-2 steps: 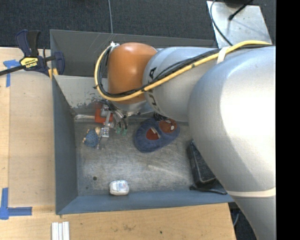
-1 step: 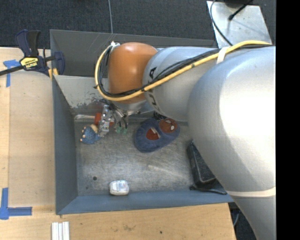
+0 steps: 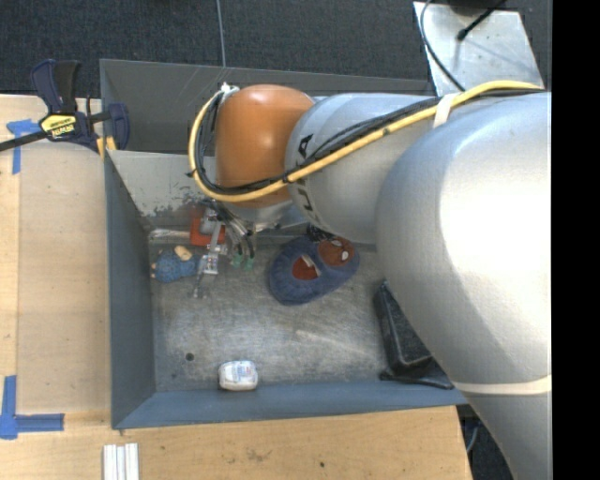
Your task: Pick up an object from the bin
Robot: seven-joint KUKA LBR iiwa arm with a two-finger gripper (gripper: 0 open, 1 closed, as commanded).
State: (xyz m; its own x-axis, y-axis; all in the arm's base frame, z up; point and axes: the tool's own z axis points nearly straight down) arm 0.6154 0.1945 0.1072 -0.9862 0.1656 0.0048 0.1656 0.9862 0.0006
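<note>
Surroundings, as we list them:

1. Dark ground [image 3: 309, 37]: near-black, matt, finely grained. We note it along the upper edge, beyond the far wall of the bin [image 3: 127, 281].
2. Thin pale line [image 3: 222, 37]: we see it run straight down from the top edge to the bin's far rim.
3. Pale grey panel [image 3: 506, 52], upper right: speckled, lying on the dark ground. A black cable [image 3: 424, 42] curves along its left side and a black cable [image 3: 480, 21] crosses its top.
4. Light: we judge it soft and even, from above, with blurred shadows.
</note>
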